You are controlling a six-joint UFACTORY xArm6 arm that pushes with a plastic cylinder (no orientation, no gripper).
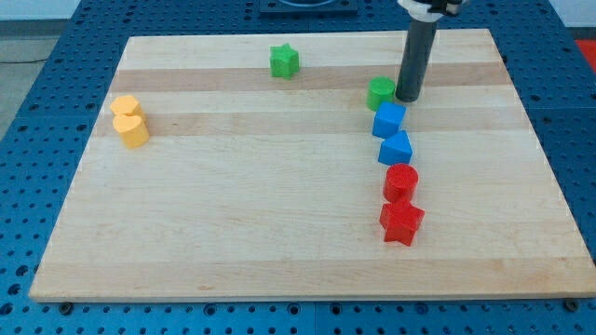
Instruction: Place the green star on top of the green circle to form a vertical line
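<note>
The green star (pixel 285 60) lies near the view's top, left of centre, on the wooden board (pixel 233 214). The green circle (pixel 380 93) lies to its right and a little lower. My tip (pixel 408 97) is the lower end of a dark rod and stands right next to the green circle's right side, touching or nearly so. The green star is well to the left of the tip.
A blue cube (pixel 389 119) sits just below the green circle, then a blue block (pixel 396 148), a red cylinder (pixel 401 181) and a red star (pixel 401 222) in a column. Two yellow blocks (pixel 128 121) lie at the view's left.
</note>
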